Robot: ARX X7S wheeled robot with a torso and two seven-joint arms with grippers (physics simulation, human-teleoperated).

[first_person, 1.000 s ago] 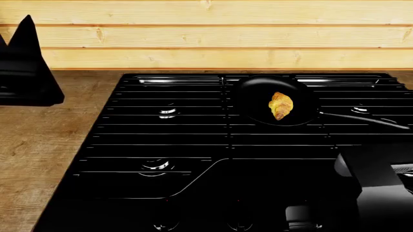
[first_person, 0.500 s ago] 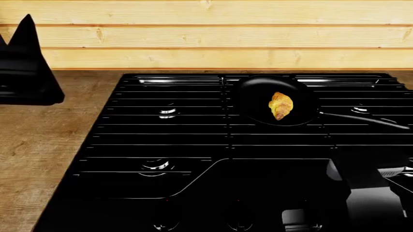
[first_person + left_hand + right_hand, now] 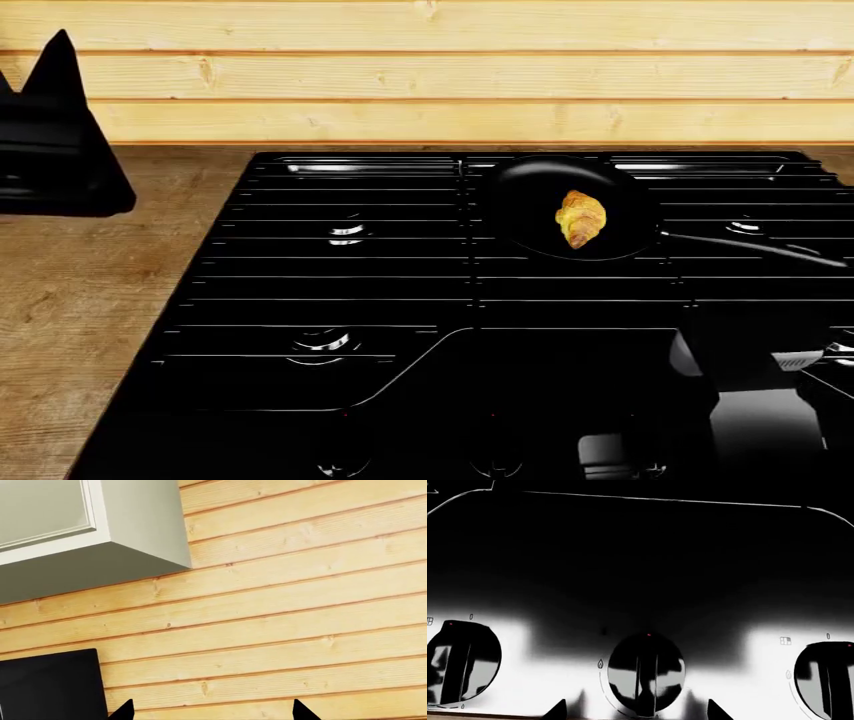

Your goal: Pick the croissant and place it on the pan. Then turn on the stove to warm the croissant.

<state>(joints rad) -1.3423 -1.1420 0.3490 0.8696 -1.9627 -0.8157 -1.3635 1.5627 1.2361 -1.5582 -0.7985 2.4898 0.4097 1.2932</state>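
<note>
Resting in the pan [image 3: 534,185], the croissant [image 3: 581,218].

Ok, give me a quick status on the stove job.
Croissant in pan on stove. Right end effector open, lined up on middle knob. Left end effector open, facing wall. Nothing in the way.

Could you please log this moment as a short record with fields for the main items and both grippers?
croissant: lying inside the pan
pan: on the rear grates of the stove, handle pointing right
knob: centred between the right gripper's fingertips, not touched
right gripper: open, facing the knob row
left gripper: open, raised, facing the wooden wall
burner state: no flame visible
</note>
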